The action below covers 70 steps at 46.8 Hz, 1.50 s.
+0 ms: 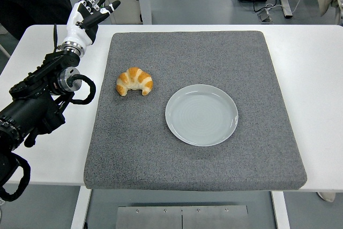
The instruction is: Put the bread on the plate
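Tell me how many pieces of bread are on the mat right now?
1. A single croissant lies on the left part of the grey mat, left of the empty plate and apart from it. Nothing seems hidden.

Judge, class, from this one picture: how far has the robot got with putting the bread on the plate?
Nothing is done yet: the bread lies on the grey mat, left of the empty plate. The left hand is open above the table's far left, holding nothing. Grasping, carrying and placing remain.

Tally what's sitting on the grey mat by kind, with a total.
Croissant: 1
Plate: 1, pale grey, holding nothing
Total: 2
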Available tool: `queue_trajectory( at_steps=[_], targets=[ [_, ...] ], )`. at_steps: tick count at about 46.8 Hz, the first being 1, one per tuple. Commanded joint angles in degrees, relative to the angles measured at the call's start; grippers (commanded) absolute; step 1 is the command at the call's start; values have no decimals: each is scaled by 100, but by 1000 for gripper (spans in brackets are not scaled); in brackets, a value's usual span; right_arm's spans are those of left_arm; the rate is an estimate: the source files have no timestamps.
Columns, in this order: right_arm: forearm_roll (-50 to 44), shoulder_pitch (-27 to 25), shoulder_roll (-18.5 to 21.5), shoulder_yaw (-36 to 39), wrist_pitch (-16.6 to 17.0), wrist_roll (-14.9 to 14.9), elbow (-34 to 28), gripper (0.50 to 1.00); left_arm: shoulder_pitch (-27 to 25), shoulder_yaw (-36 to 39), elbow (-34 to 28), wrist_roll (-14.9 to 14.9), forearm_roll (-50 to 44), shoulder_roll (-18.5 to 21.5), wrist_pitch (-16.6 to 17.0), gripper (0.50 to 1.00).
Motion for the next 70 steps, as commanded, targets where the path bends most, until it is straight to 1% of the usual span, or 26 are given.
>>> queue_trajectory(
  at_steps=[1, 5, 22, 26, 32, 38, 50, 55, 58, 62, 70],
  targets=[
    [0, -3, 0, 0, 0, 0, 0, 1000, -78, 139, -112, 173, 0, 75, 2, 968],
    [0, -3, 0, 0, 9, 0, 0, 1000, -157, 412, -296, 279, 0, 277, 2, 966],
    [0, -3, 0, 0, 0, 0, 0, 1000, -526, 1642, -1008, 367, 114, 901, 151, 963],
    [0, -3, 0, 0, 9, 0, 0, 1000, -553, 1845, -1202, 367, 465, 980, 178, 961],
    [0, -3, 0, 0, 0, 0, 0, 1000, -597, 1915, -1395, 411, 1098, 1121, 283, 958],
    [0, -3, 0, 0, 0, 0, 0, 1000, -606, 1915, -1615, 490, 1590, 1270, 283, 957],
    [0, -3, 0, 0, 0, 0, 0, 1000, -641, 1924, -2335, 481, 2698, 1683, 283, 957],
    [0, -3, 0, 0, 0, 0, 0, 1000, -641, 1942, -2459, 508, 3269, 1754, 274, 957],
    [0, 6, 0, 0, 0, 0, 0, 1000, -650, 2082, -2485, 525, 3533, 1780, 274, 957],
    [0, -3, 0, 0, 0, 0, 0, 1000, -711, 2363, -2520, 534, 3709, 1850, 274, 955],
    [0, -3, 0, 0, 0, 0, 0, 1000, -878, 2847, -2740, 534, 3779, 2017, 274, 955]
  ],
)
